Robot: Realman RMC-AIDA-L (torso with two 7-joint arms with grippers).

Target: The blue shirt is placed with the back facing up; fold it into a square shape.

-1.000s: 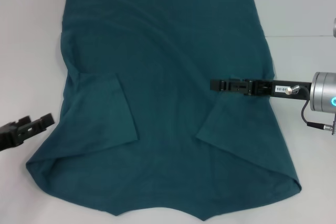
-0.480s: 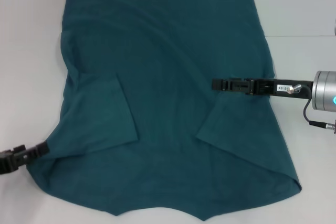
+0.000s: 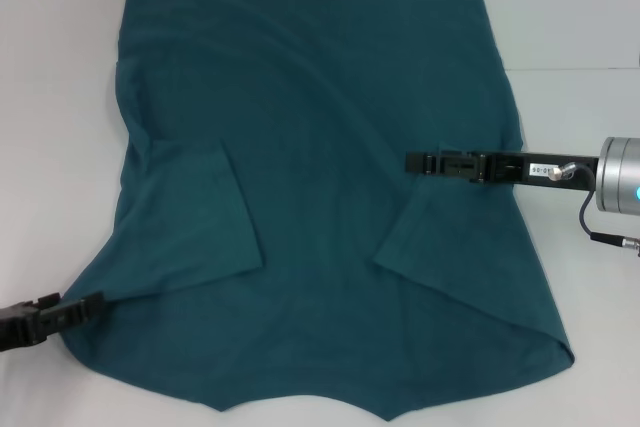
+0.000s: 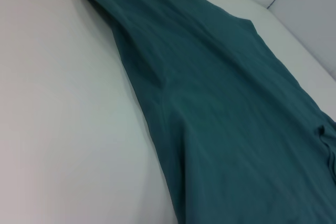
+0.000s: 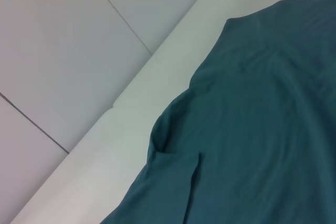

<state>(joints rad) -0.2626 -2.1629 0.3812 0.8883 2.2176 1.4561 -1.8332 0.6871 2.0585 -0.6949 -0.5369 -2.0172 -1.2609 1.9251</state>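
The blue shirt (image 3: 320, 127) lies spread on the white table (image 3: 60, 97), plain side up, with both short sleeves folded inward over the body. My left gripper (image 3: 93, 301) sits low at the near left, its tip at the shirt's lower left edge. My right gripper (image 3: 410, 162) reaches in from the right and hovers over the shirt just above the folded right sleeve (image 3: 440, 247). The left wrist view shows the shirt's side edge (image 4: 220, 108) running across the table. The right wrist view shows the shirt (image 5: 262, 129) with a folded sleeve.
Bare white table (image 3: 580, 27) surrounds the shirt on the left and right. A table edge and grey floor tiles (image 5: 63, 51) show in the right wrist view.
My left gripper has moved down and toward the shirt's lower left edge. The right gripper has barely shifted. The shirt lies as before.
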